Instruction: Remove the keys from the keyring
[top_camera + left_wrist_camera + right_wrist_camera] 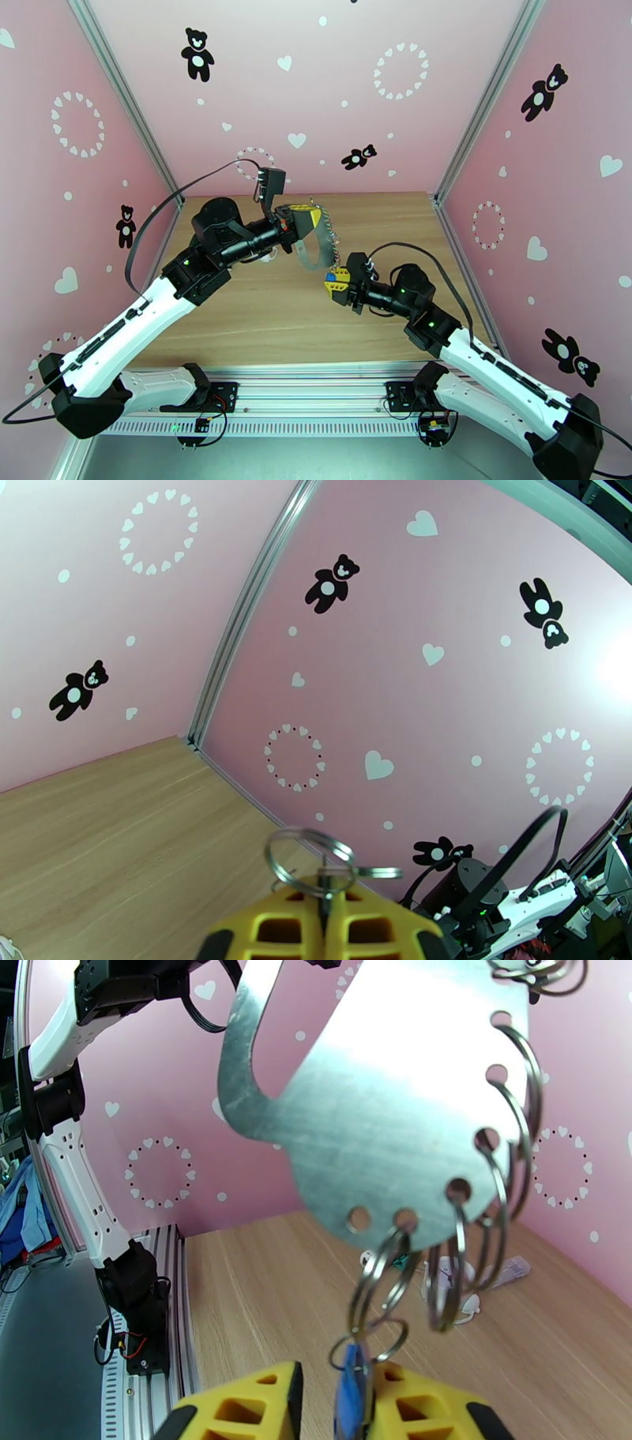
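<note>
The keyring (379,1110) is a flat silvery plate with a row of holes along one edge, each carrying a split ring. It hangs in the air over the table's middle (317,241). My left gripper (310,215) is shut on its upper end; one ring (308,859) sticks up past the yellow fingers (379,926). Below the plate, a blue-headed key (351,1394) dangles from the lowest rings (379,1291). My right gripper (340,1377) stands around it, open. The key lies against the right finger, with a gap to the left one. The same blue key (330,276) is at the right gripper (335,283).
Small white objects (458,1276) and a greenish piece (404,1261) lie on the wooden table (268,324) beyond the hanging rings. Pink walls close in the back and both sides. A metal rail (308,395) runs along the near edge between the arm bases.
</note>
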Controlling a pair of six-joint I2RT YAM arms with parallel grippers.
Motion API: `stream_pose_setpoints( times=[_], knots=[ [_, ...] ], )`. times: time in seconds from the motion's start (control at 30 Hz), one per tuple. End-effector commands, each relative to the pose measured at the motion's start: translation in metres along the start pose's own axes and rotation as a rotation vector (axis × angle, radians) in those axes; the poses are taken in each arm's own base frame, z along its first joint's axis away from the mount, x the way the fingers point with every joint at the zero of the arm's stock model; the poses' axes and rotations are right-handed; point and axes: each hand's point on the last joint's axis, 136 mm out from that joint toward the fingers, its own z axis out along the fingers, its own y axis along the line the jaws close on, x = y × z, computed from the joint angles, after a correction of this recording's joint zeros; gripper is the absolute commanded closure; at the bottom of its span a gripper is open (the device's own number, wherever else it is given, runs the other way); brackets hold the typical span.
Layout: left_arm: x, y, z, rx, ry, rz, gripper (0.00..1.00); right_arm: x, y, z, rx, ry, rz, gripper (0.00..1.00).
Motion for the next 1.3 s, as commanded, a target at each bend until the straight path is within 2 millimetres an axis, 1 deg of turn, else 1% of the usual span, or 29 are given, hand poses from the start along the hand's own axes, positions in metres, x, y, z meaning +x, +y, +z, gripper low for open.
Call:
stream_pose_setpoints(
  times=[0.0,0.07,0.13,0.2,0.3,0.4,0.47,0.5,0.63,0.7,0.77,0.83,0.9,0.97,1.03,1.13,1.27],
  knots=[
    [-0.015,-0.004,-0.010,-0.014,-0.065,0.021,1.00,-0.023,-0.002,0.000,0.015,-0.043,-0.023,0.87],
    [-0.015,0.002,-0.012,-0.051,-0.079,0.024,1.00,-0.024,-0.004,-0.002,0.035,-0.035,-0.026,0.91],
    [-0.014,0.009,-0.015,-0.087,-0.088,0.025,1.00,-0.022,-0.006,-0.005,0.057,-0.012,-0.026,0.92],
    [-0.012,0.020,-0.016,-0.138,-0.090,0.022,1.00,-0.023,-0.007,-0.007,0.065,0.012,-0.036,0.96],
    [-0.009,0.042,-0.020,-0.225,-0.104,-0.006,1.00,-0.027,-0.006,-0.010,0.071,0.049,-0.028,0.98],
    [0.002,0.079,-0.026,-0.332,-0.116,-0.074,1.00,-0.031,-0.008,-0.012,0.086,0.100,-0.002,0.99],
    [0.014,0.106,-0.030,-0.389,-0.120,-0.147,0.93,-0.033,-0.010,-0.010,0.087,0.147,0.019,0.99],
    [0.019,0.115,-0.031,-0.402,-0.121,-0.178,0.89,-0.036,-0.010,-0.009,0.085,0.169,0.029,0.99],
    [0.053,0.139,-0.036,-0.452,-0.089,-0.240,0.59,-0.040,-0.014,0.002,0.062,0.291,0.079,1.00],
    [0.067,0.149,-0.045,-0.499,-0.068,-0.248,0.53,-0.040,-0.016,0.007,0.055,0.352,0.106,1.00],
    [0.083,0.164,-0.059,-0.583,-0.040,-0.238,0.47,-0.039,-0.018,0.012,0.050,0.405,0.132,1.00],
    [0.093,0.174,-0.073,-0.647,-0.021,-0.228,0.40,-0.039,-0.019,0.012,0.051,0.448,0.154,1.00],
    [0.102,0.180,-0.083,-0.687,-0.002,-0.217,0.33,-0.036,-0.021,0.011,0.060,0.494,0.181,1.00],
    [0.107,0.182,-0.088,-0.707,0.026,-0.189,0.30,-0.032,-0.021,0.009,0.068,0.546,0.207,1.00],
    [0.110,0.184,-0.092,-0.723,0.046,-0.165,0.29,-0.030,-0.023,0.008,0.083,0.581,0.224,1.00],
    [0.111,0.179,-0.087,-0.675,0.051,-0.131,0.28,-0.027,-0.024,0.007,0.086,0.616,0.242,1.00],
    [0.111,0.162,-0.074,-0.541,0.064,-0.060,0.28,-0.019,-0.029,0.002,0.130,0.675,0.262,1.00]
  ],
)
